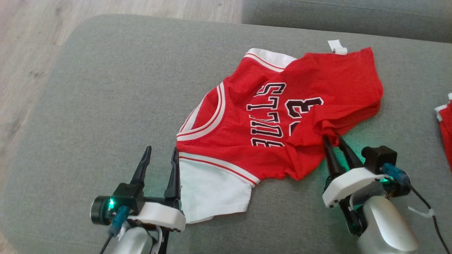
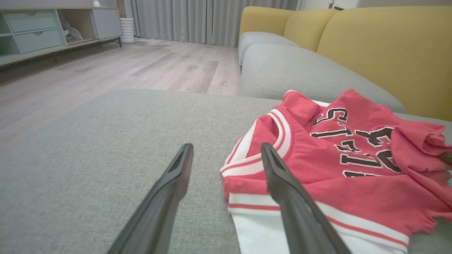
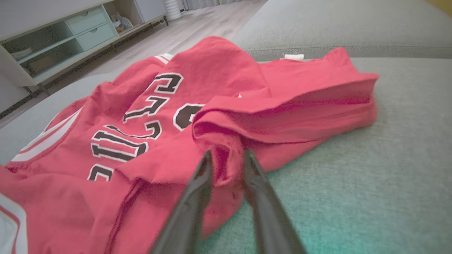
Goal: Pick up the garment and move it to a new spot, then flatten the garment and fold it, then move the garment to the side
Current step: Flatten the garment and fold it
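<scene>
**Head view.** The red jersey (image 1: 282, 116) lies centre-right on the grey sofa cushion (image 1: 106, 106), neck towards frame left and hem towards frame right. The right gripper (image 1: 333, 139) is at the lower hem edge, with its fingers drawn narrow on a raised fold. The left gripper (image 1: 161, 150) stands wide at lower left, just beside the white sleeve. A second red garment (image 1: 446, 130) lies at the right edge, well apart.

**Left wrist view.** The left gripper (image 2: 226, 148) is spread and holds nothing. The jersey (image 2: 353, 169) lies to frame right, and its white sleeve is nearest. The cushion ahead is unobstructed.

**Right wrist view.** The right gripper (image 3: 228, 155) brackets a bunched fold of the jersey (image 3: 159, 106). The bulk of the cloth lies up-left of the claw.

**Judgement.** The right arm leads the lift, and drag from the trailing sleeve is the main risk.
</scene>
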Motion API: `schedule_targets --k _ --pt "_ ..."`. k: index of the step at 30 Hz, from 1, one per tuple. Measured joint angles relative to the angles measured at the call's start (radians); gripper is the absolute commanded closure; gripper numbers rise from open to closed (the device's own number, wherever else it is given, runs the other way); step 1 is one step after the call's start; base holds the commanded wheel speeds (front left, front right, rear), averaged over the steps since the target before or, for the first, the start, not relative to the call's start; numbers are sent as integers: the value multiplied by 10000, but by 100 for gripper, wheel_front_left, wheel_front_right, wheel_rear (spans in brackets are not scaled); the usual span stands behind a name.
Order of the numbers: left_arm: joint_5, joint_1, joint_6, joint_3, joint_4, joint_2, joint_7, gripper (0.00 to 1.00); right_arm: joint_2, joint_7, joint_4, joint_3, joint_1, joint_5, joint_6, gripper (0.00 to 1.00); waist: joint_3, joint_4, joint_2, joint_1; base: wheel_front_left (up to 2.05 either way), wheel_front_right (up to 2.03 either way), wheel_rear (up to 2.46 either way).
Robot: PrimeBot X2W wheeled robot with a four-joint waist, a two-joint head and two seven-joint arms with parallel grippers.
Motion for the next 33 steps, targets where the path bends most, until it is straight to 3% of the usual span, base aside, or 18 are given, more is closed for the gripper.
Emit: schedule_targets --k 10,21,22,23,24,29,33 --pt "98 27 -82 334 178 2 0 0 2 -265 -642 -803 242 140 0 100 -274 -791 0 0 0 0 0" --pt "180 208 -98 562 320 -23 0 0 17 1350 -2332 -2527 2136 -247 0 100 -799 -2023 0 -1 0 0 0" --pt "182 209 -100 573 328 -27 0 0 29 1444 -2431 -2568 2206 -284 2 85 -845 -2097 0 -1 0 0 0" --pt "184 211 -100 587 339 -27 0 0 44 1478 -2516 -2629 2239 -347 2 7 -885 -2167 0 -2 0 0 0" --pt "192 211 -102 598 341 -27 0 0 48 1547 -2585 -2673 2250 -345 2 0 -917 -2227 0 -1 0 0 0" --pt "217 211 -176 650 355 -27 0 0 48 1411 -3074 -2673 2249 -332 2 0 -990 -2417 0 -1 0 0 0" --pt "353 207 -188 757 324 0 0 0 46 635 -3674 -2380 2214 -115 0 0 -983 -2534 0 -1 0 0 0"
